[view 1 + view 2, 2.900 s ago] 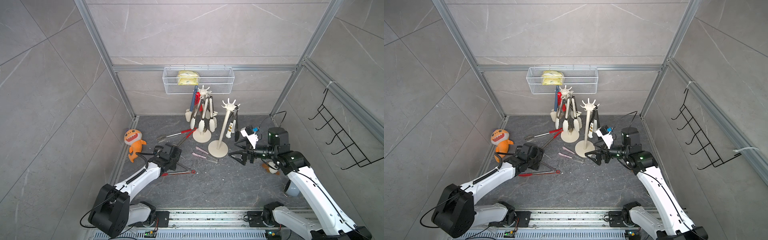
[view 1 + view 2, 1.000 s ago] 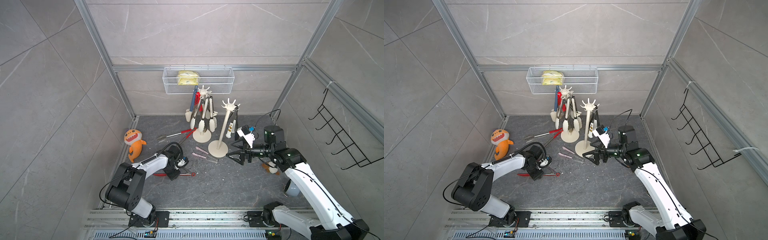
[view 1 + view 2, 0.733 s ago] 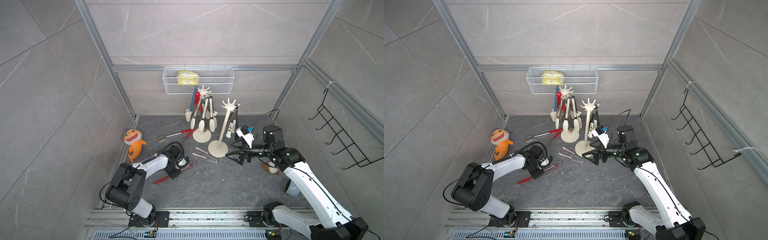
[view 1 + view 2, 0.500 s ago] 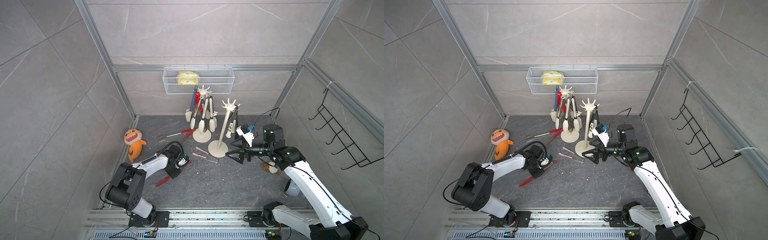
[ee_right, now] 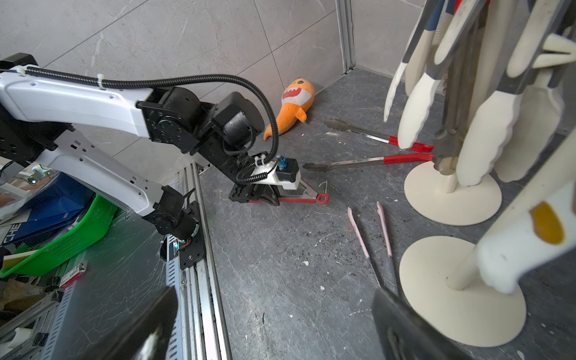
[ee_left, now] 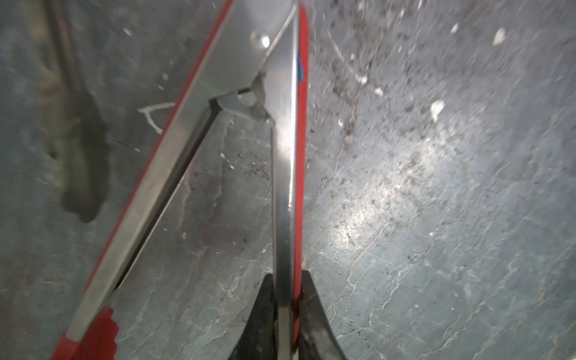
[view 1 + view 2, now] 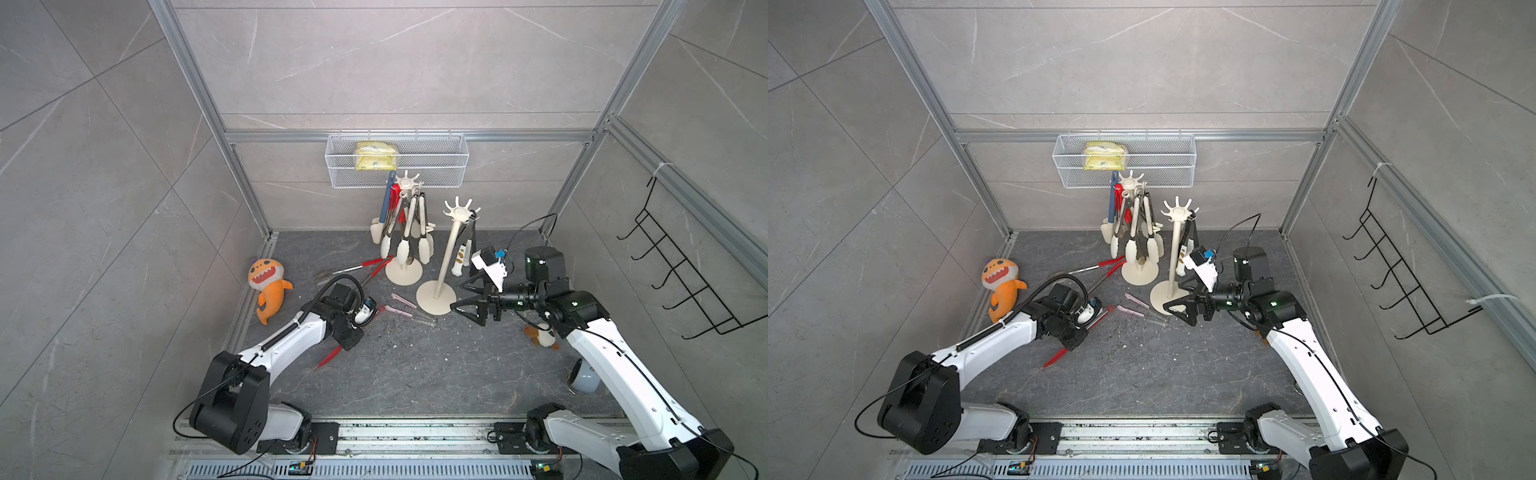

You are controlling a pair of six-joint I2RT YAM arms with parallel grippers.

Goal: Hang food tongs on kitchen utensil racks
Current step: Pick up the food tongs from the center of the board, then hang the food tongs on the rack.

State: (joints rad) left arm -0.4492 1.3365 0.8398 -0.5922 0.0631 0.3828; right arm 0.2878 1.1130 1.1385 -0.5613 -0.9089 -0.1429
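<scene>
My left gripper (image 7: 352,332) (image 6: 285,282) is shut on one arm of the red-handled steel tongs (image 7: 332,355) (image 6: 282,174). The tongs slant over the dark floor, their red hanging ring (image 5: 323,198) toward the racks. Two cream kitchen utensil racks stand at the back. The rear one (image 7: 404,270) is crowded with hanging tongs. The nearer one (image 7: 451,245) (image 5: 461,290) carries a white utensil. My right gripper (image 7: 469,301) (image 5: 274,311) hovers open and empty beside the nearer rack's base. A second red-handled pair (image 7: 353,268) and pink tongs (image 7: 402,309) lie on the floor.
An orange shark plush (image 7: 268,286) lies by the left wall. A white mesh basket (image 7: 397,166) hangs on the back wall and a black wire hook rack (image 7: 681,274) on the right wall. A small plush (image 7: 540,336) and a grey cup (image 7: 584,376) sit under my right arm.
My left gripper has closed on the red-handled tongs and swung them from lying sideways to slanting, ring end toward the racks. My right arm has barely moved.
</scene>
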